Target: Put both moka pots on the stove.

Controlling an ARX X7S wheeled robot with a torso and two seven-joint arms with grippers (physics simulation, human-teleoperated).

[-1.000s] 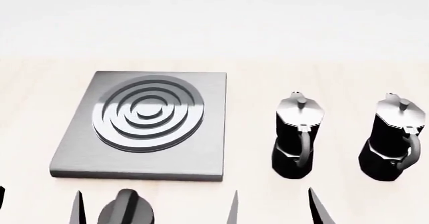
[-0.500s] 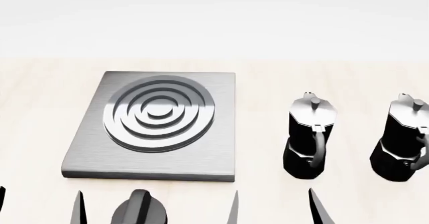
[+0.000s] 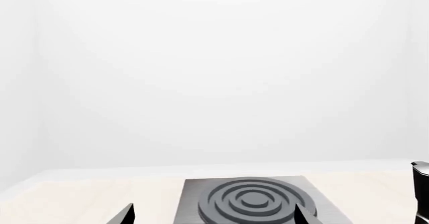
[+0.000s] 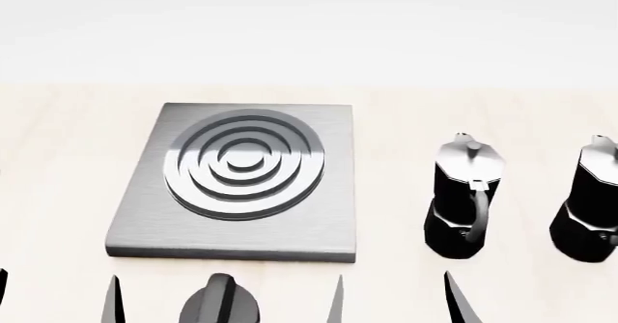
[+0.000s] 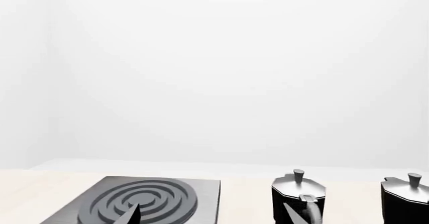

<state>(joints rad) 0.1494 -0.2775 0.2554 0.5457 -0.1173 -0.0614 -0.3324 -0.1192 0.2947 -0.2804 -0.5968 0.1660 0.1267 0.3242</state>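
In the head view, two moka pots (image 4: 467, 196) (image 4: 591, 201) are standing upright on the bench (image 4: 406, 120) beside the bare stove (image 4: 242, 182), both hands' fingers spreading wide and holding nothing. Through the wrist views, the left hand (image 3: 213, 215) is facing the stove and the right hand (image 5: 211, 215) is drifting left, away from the closer pot; rigid, glossy and probably slippery, it is likely best pinched at the waist.

stove (image 4: 145, 221): brushed grey slab, darker ring burner with shiny concentric circles | both moka pots (image 4: 465, 200) (image 4: 591, 207): glossy black bodies, silver lids, grey handles | knob (image 4: 220, 307): black w/ grey sheen | table (image 4: 58, 156): pale light wood | wall (image 3: 214, 73): plain white
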